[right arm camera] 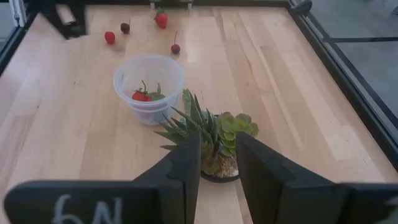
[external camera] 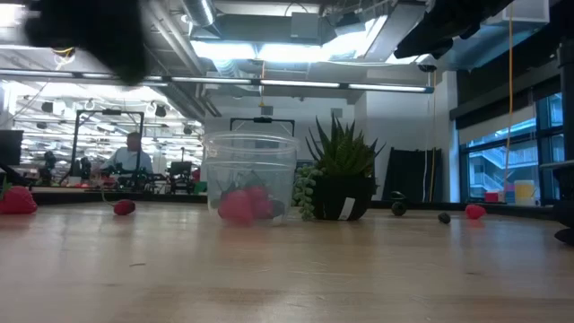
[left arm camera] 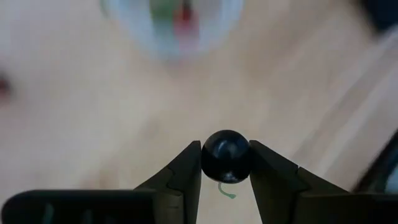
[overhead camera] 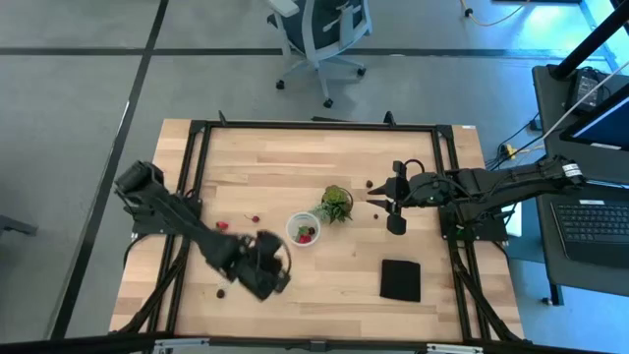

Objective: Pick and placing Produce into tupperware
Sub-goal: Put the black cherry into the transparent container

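My left gripper [left arm camera: 226, 157] is shut on a dark round berry [left arm camera: 226, 149] of the produce, above the table and near the tupperware [overhead camera: 304, 230]. The tupperware is a small round translucent tub with red pieces [right arm camera: 140, 95] inside. Loose produce lies on the wood: a strawberry [external camera: 16, 199], a red berry [external camera: 124, 207] and dark berries [right arm camera: 176, 48] [external camera: 398, 208]. My right gripper [right arm camera: 217, 163] hangs open above the table by the green plant [overhead camera: 336, 204], with nothing between its fingers. My left gripper pinches the dark berry by its two opposite sides [left arm camera: 210, 159] between the tips of its two fingers [left arm camera: 186, 171]. The fingers slant down toward the table. The berry is lifted clear of the wood, and a thin green stem [left arm camera: 227, 191] curls below it.
A potted green plant [right arm camera: 208, 137] stands right beside the tupperware, toward the right arm. A flat black square [overhead camera: 400, 279] lies near the front right. A black frame [overhead camera: 197, 147] runs around the wooden table. Bare wood lies in front of the tub.
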You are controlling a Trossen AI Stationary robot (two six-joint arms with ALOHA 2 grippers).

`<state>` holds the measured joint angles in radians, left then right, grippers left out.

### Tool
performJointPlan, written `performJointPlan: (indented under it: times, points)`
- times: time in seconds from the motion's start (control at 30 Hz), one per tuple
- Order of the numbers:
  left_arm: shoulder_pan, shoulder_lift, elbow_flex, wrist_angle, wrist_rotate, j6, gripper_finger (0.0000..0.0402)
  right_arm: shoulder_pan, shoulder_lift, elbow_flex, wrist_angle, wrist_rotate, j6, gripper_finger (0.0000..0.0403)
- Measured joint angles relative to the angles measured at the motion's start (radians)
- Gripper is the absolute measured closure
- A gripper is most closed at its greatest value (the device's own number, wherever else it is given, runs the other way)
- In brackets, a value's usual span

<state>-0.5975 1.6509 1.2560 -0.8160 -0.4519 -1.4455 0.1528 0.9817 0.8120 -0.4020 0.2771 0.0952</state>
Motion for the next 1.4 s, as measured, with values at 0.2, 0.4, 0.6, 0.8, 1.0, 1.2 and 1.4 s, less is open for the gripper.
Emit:
performJointPlan:
  times: [0.2,0.4,0.6,0.8,1.0,1.2,1.4]
  points:
    - [0.159,-0.061,0.002,0.064,-0.061,0.294,0.0281,0.000,0.000,0.000,0.022,0.000,0.000,0.0299]
    - [0.322,-0.048,0.001,0.133,0.043,0.504,0.0294,0.000,0.000,0.000,0.025,0.000,0.001,0.0299]
    - [0.403,-0.026,0.002,0.158,0.123,0.573,0.0288,0.000,0.000,0.000,0.023,0.000,0.006,0.0299]
    - [0.415,0.030,0.002,0.151,0.180,0.592,0.0293,0.000,-0.001,0.000,0.016,0.000,0.006,0.0299]
    - [0.416,0.091,0.002,0.154,0.206,0.592,0.0288,0.000,-0.001,0.000,0.016,0.000,0.005,0.0299]
    - [0.418,0.150,0.002,0.156,0.244,0.592,0.0289,0.000,-0.001,0.000,0.016,0.000,0.004,0.0299]
    - [0.419,0.168,0.002,0.176,0.279,0.592,0.0281,0.000,0.000,0.000,0.015,0.000,0.000,0.0299]
